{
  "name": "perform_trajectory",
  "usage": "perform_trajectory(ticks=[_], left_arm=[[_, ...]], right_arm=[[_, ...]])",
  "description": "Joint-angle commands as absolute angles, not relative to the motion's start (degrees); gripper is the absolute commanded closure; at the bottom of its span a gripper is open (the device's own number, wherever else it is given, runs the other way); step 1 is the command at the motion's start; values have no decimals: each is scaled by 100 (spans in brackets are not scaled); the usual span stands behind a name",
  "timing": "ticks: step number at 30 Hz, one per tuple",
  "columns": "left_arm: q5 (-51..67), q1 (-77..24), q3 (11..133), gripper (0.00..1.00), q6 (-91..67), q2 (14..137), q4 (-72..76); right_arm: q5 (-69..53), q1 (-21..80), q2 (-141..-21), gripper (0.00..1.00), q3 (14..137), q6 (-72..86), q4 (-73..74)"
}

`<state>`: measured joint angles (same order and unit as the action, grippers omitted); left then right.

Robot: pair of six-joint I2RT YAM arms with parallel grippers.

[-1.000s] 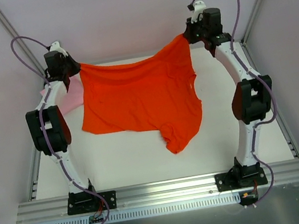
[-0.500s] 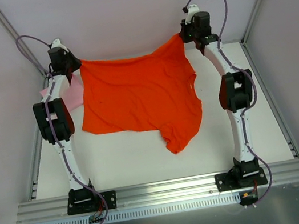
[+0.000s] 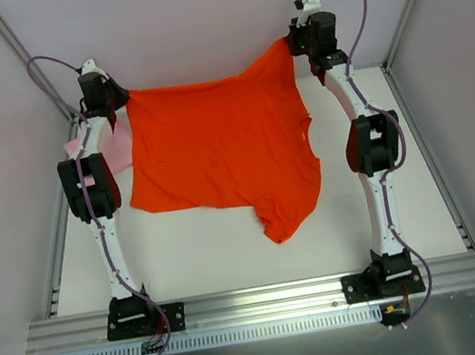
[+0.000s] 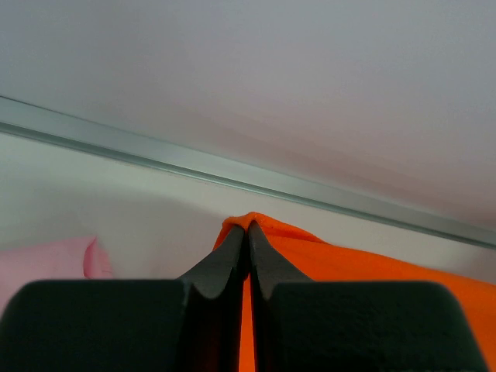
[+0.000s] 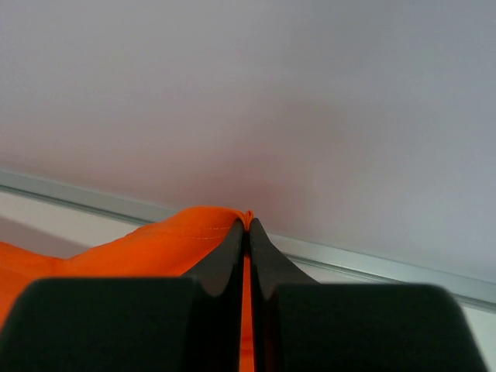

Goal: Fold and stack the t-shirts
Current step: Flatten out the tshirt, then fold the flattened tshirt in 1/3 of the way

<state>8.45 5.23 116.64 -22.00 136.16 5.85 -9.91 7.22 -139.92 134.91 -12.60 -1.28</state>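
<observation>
A bright orange-red t-shirt [image 3: 223, 148] fills the centre of the overhead view, held up along its far edge between two robot arms and draping down onto a white table [image 3: 195, 249]. Its upper left corner is pinched by the left gripper [image 3: 120, 97] at the upper left of the frame. Its upper right corner is pinched by the right gripper [image 3: 290, 44] at the upper right, a little higher in the frame. The near part of the shirt lies wrinkled on the table, with a crumpled flap reaching toward the lower centre. A light pink shirt [image 3: 117, 148] lies on the table at the left, partly hidden by the left arm and just beside the orange cloth; contact cannot be told. In the left wrist view the black fingers [image 4: 225, 260] are pressed together on an orange corner, with pink cloth at the lower left. In the right wrist view the fingers [image 5: 225, 252] are likewise clamped on an orange fold. A pale wall [image 3: 209, 17] stands behind, and an aluminium frame [image 3: 259, 300] crosses the bottom.
</observation>
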Motion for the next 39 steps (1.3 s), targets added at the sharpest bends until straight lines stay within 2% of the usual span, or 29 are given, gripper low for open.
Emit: perform_trajectory(ticks=[1,19,39], left_arm=[[694,527,11936,100,-2250,13667,1028],[992,553,11909,100,-2276,13843,1459],[2636,887,10126,100,-1740,13140,3260]], right_arm=[[-905,686,-13966,99,13799,-1248,-563],[-993,686,-13957,99,13720,-1292,-449],[-1389,677,-12648,99,11981,-1169,-536]])
